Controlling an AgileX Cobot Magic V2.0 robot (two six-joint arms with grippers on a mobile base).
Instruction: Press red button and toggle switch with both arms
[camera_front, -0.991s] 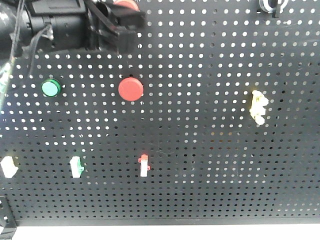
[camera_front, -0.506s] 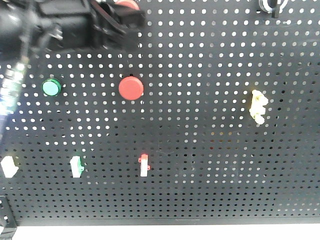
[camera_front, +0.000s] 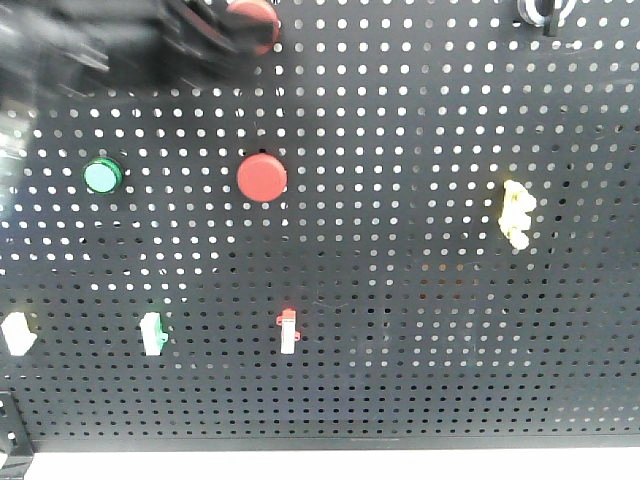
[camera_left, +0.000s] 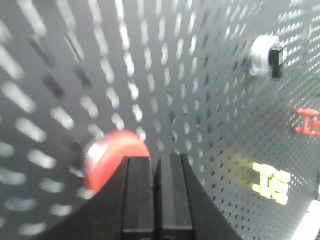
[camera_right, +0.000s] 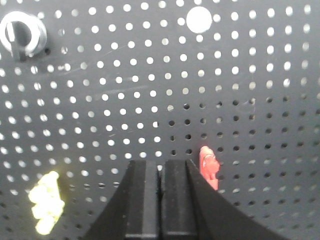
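Left gripper (camera_left: 155, 161) has its fingers pressed flat together, tips right up at the red button (camera_left: 114, 159) — touching or just off it, can't tell. That button sits near the top edge of the pegboard (camera_front: 420, 120). Right gripper (camera_right: 161, 166) is squeezed closed too — the red toggle switch (camera_right: 208, 167) is just beside its tips.

Light comes through the pegboard (camera_front: 400, 330) from behind. In the front view its holes glow white from 9 to 12 o'clock and darken toward 6. The left arm (camera_front: 90, 45) at 11 o'clock is smeared by motion. The left wrist view is soft: holes streak at 9 o'clock and the red button (camera_left: 112, 157) is hazy, but the jaws are crisp. The right wrist view is sharp, and the yellow switch (camera_right: 46, 202) at 8 o'clock glares.
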